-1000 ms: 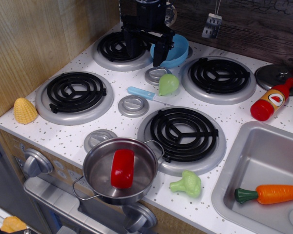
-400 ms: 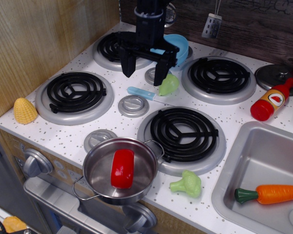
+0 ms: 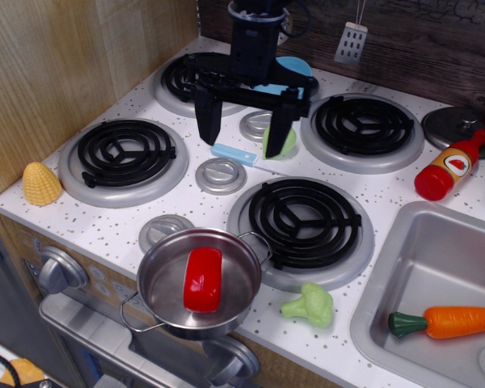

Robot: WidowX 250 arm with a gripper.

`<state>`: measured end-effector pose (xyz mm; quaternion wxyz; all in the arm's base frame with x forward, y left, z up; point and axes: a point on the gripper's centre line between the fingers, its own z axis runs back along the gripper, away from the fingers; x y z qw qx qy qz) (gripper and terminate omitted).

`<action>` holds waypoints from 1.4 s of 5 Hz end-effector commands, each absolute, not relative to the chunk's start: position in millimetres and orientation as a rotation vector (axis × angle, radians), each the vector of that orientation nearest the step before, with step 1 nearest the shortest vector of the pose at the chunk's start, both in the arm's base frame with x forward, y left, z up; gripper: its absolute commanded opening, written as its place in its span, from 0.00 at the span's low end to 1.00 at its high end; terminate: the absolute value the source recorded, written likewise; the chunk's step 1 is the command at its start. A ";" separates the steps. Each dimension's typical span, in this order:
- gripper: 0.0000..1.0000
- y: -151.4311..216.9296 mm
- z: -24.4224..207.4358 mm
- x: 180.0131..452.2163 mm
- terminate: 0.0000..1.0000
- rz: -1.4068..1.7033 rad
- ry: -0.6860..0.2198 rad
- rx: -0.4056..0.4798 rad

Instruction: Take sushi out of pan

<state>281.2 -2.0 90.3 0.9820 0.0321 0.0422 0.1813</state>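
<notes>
The sushi (image 3: 203, 280) is a glossy red block lying inside the pan (image 3: 236, 311), a shiny steel pot with wire loop handles at the front edge of the stove top. My black gripper (image 3: 241, 134) hangs open above the middle of the stove, well behind and above the pan. Its two fingers (image 3: 204, 120) point down with a wide gap between them and hold nothing.
Four black coil burners ring the stove top. A light blue spatula handle (image 3: 234, 153) and green toy (image 3: 287, 141) lie under the gripper. A blue bowl (image 3: 301, 69), yellow corn (image 3: 41, 183), green broccoli (image 3: 309, 305), ketchup bottle (image 3: 450, 166), and a sink (image 3: 404, 275) with a carrot (image 3: 449, 321) are around.
My gripper has come forward and up from the back burner toward the stove's middle, staying open. The sushi and pan have not moved.
</notes>
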 end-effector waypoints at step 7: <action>1.00 0.9 15.4 224.3 0.00 0.494 -0.067 -0.033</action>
